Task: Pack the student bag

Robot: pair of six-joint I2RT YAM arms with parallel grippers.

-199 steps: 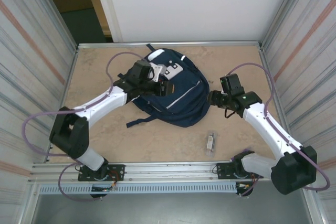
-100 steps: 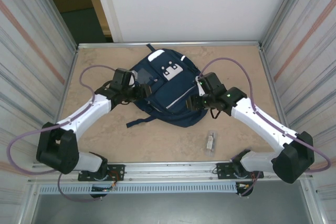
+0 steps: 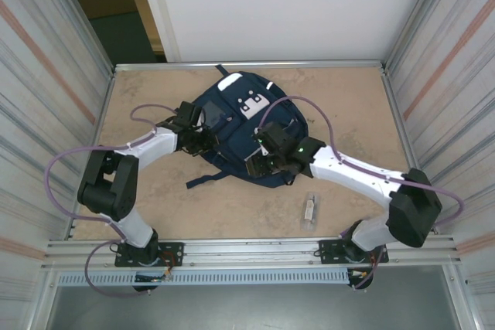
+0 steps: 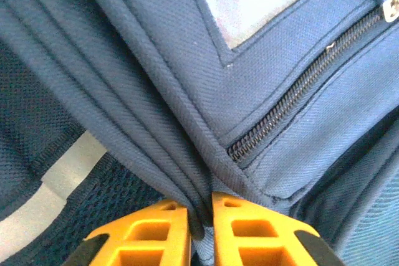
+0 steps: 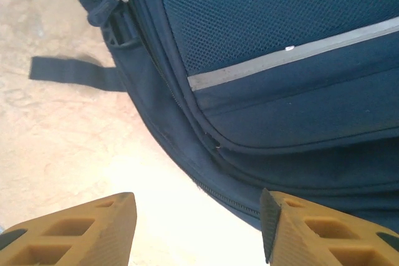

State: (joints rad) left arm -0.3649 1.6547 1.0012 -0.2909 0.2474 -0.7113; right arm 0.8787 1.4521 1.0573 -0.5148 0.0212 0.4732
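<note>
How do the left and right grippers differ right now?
Left gripper: fingers pinched shut on a fold of the navy-blue fabric backpack; right gripper: fingers apart, holding nothing. Left is at the backpack's left side, right over its near edge. Both have orange fingers.

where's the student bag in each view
top external: student bag at centre, in the upper half.
left wrist: close up, its zipper right of centre.
right wrist: upper right.
shared: loose strap, lower left of the bag from above, upper left at right wrist.
</note>
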